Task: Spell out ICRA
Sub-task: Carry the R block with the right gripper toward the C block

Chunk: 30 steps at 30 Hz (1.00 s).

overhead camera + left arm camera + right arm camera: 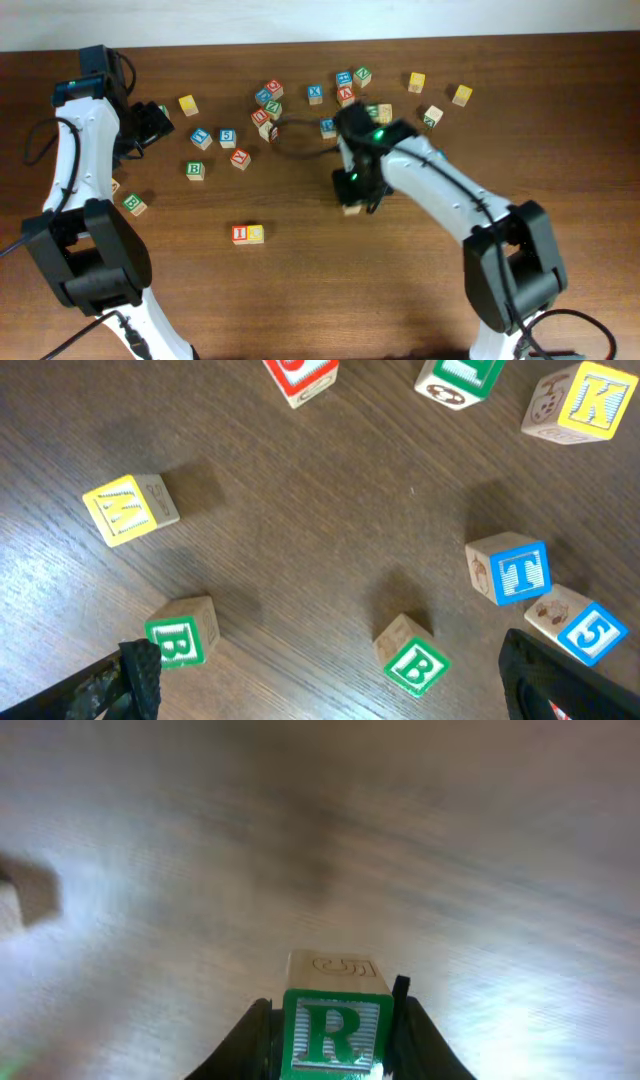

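Observation:
In the right wrist view the green-printed R cube (pixel 335 1032) sits clamped between the two dark fingers of my right gripper (pixel 333 1020), which is shut on it above blurred wood. From overhead, that gripper (pixel 352 198) is at mid-table with the cube (pixel 352 209) just showing below it. The red I cube (pixel 240 234) and a yellow-faced cube (pixel 256 234) touch side by side, left of it near the front. I cannot pick out the A cube among the scattered cubes. My left gripper (pixel 152 122) is at the far left, open (pixel 350 690) and holding nothing.
Two green B cubes (pixel 180 643) (pixel 415 665) lie between the left fingers' spread. Around them are a yellow W cube (pixel 125 510), a blue T cube (pixel 515 572), a blue 5 cube (pixel 590 632) and a yellow K cube (pixel 595 400). Several more cubes (pixel 270 105) are scattered along the table's back.

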Each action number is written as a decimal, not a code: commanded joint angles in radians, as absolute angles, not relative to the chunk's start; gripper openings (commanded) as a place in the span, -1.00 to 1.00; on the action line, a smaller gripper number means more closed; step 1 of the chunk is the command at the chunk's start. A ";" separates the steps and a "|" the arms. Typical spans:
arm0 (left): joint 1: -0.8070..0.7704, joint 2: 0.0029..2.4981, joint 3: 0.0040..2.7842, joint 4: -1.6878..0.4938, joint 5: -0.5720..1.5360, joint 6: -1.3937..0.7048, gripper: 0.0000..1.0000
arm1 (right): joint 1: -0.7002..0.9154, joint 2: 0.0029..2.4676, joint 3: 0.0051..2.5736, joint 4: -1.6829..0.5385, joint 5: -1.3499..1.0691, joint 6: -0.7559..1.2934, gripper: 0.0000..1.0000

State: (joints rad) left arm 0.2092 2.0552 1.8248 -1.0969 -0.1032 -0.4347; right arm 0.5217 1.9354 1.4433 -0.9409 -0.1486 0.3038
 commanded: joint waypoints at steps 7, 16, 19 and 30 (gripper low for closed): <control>0.214 2.062 1.834 -1.097 -0.101 -0.432 0.98 | 0.701 1.939 1.368 -0.767 -0.147 0.452 -0.53; 0.214 2.062 1.834 -1.097 -0.101 -0.432 0.98 | 0.773 1.939 1.367 -0.730 -0.115 0.514 -0.47; 0.214 2.062 1.834 -1.097 -0.101 -0.432 0.98 | 0.783 1.939 1.367 -0.720 -0.116 0.515 -0.47; 0.214 2.062 1.834 -1.097 -0.101 -0.432 0.98 | 0.807 1.983 1.367 -0.669 -0.068 0.541 -0.38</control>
State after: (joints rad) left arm 0.2092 2.0552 1.8248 -1.0969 -0.1036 -0.4347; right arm 0.7967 1.9549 1.3724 -0.6762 -0.0902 0.5282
